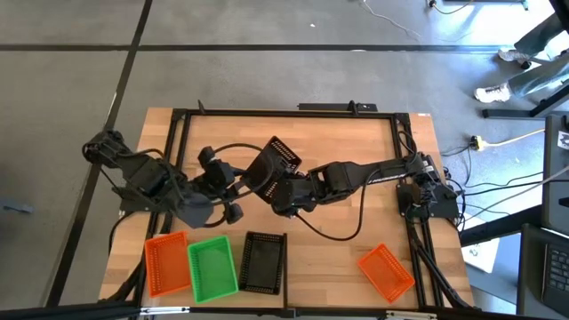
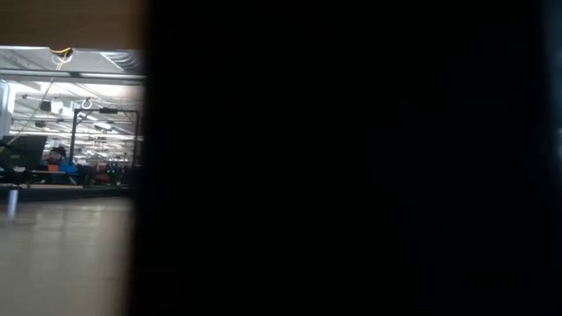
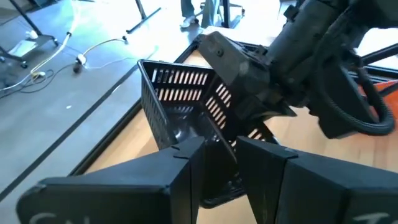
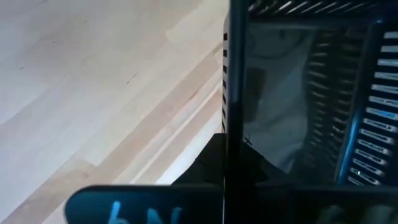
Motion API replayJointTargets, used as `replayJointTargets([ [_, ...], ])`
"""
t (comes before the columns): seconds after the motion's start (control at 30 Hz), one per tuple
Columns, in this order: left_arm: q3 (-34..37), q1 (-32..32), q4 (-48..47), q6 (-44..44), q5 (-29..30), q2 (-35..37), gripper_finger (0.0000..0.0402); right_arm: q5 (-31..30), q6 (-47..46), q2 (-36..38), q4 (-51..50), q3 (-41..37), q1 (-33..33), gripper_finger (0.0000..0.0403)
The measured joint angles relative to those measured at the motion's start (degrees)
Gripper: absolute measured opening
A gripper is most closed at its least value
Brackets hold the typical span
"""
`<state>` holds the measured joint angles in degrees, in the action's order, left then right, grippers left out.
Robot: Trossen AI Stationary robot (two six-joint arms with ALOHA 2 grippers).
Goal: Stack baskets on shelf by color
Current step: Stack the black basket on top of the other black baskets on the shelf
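- Grey concrete floor surrounds a wooden table (image 1: pixel 329 151) edged by a black metal frame (image 1: pixel 284 112), with cables trailing on the floor to the right
- Along the near edge of the table sit three baskets side by side: an orange basket (image 1: pixel 165 263) on the left, a green basket (image 1: pixel 212 268) just beside it, and a black basket (image 1: pixel 264 262) to the right of the green one
- A second orange basket (image 1: pixel 386 271) lies well apart, near the right corner, turned at an angle
- Right gripper (image 1: pixel 286 194) is at the middle of the table, clenched on the rim of a tilted black basket (image 1: pixel 273 164) held above the tabletop
- Right wrist view shows that basket's thin rim (image 4: pixel 227 93) pinched between the fingers, with pale wood beside it
- Left gripper (image 3: pixel 219 163) is just left of the lifted basket, its fingers (image 3: pixel 186 180) slightly parted, short of the basket's wall
- Low view is mostly blocked by something dark close to the lens
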<state>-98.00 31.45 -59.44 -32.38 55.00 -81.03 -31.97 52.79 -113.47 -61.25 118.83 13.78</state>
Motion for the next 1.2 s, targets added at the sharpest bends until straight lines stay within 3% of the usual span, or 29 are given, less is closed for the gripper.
replayJointTargets([
  [1.07,0.0,-11.1,-7.6,-1.7,-2.4,-2.0,0.0083,-3.1,0.1,0.0,0.2,0.0,0.0,0.0000],
  [1.2,0.0,-12.7,-7.5,-1.7,-5.9,-2.0,0.0083,-3.1,0.1,0.0,0.1,0.0,0.1,0.0000],
])
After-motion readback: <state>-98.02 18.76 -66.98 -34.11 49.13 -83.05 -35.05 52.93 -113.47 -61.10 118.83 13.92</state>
